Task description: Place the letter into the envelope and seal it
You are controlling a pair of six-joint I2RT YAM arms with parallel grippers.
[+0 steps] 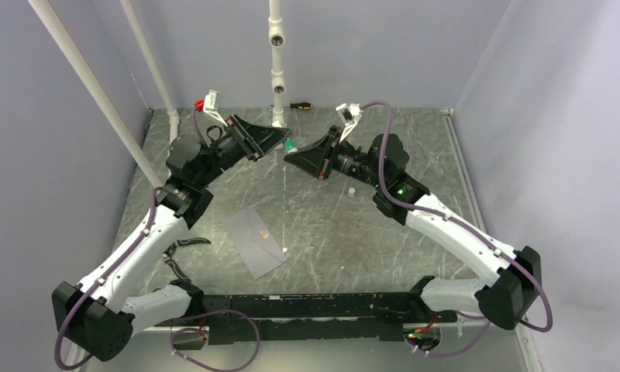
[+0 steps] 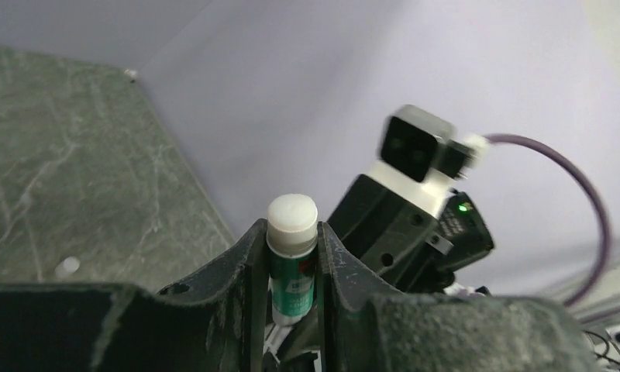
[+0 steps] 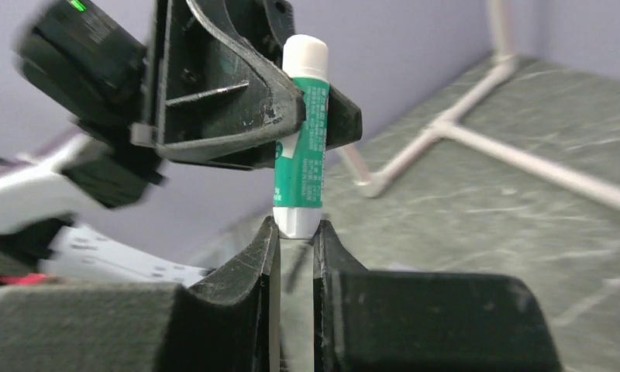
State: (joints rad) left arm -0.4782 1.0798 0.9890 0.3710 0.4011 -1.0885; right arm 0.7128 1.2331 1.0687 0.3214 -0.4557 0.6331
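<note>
Your envelope (image 1: 253,242) lies flat on the dark marbled table (image 1: 415,256), at about 8 o'clock from the table's middle. Its long sides run roughly from 11 to 5 o'clock, and a small orange spot shows on its grey face. Neither arm is touching it.

At about 1 o'clock from the envelope, and raised off the table, you'll find a green glue stick (image 3: 301,155) with white ends, held between the two arms. Your left gripper (image 2: 291,240) is clamped on the green barrel with a white end poking out past its fingertips. Your right gripper (image 3: 295,232) comes in from the 3 o'clock side, its jaws pressed against either side of the stick's other white end (both fingertips look to be in contact).

A small white piece (image 1: 353,188) sits on the table under the right arm. A screwdriver (image 1: 301,105) lies at 12 o'clock by the back wall.
</note>
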